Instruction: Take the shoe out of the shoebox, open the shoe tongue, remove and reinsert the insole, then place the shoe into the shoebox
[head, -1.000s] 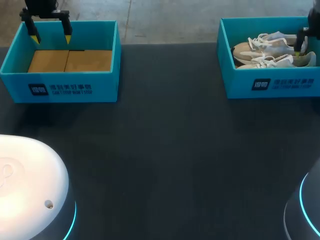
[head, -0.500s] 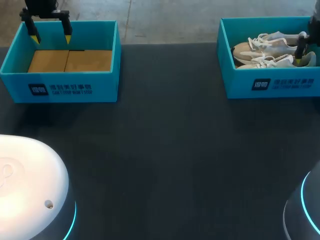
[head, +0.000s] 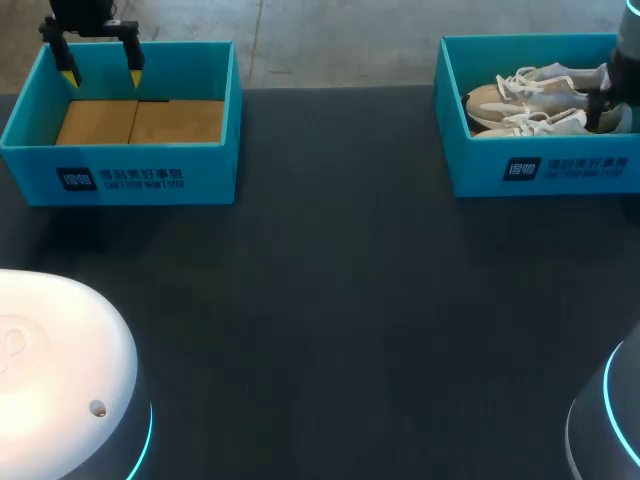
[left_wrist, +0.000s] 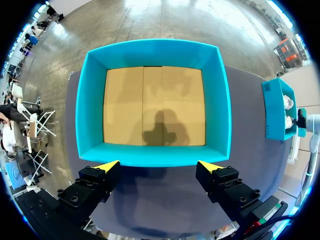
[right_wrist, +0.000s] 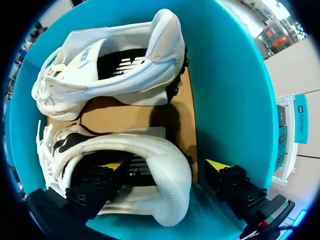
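Left gripper (head: 101, 72) hangs spread wide above the left box (head: 150, 170), which stands on the dark worktop (head: 350, 300). The right box (head: 560, 170) holds two white shoes upright. Right gripper (right_wrist: 165, 166) stands spread astride the heel of the near shoe (right_wrist: 170, 200), one finger inside its opening, the other outside.

High overview, 2 downward wrist close-ups
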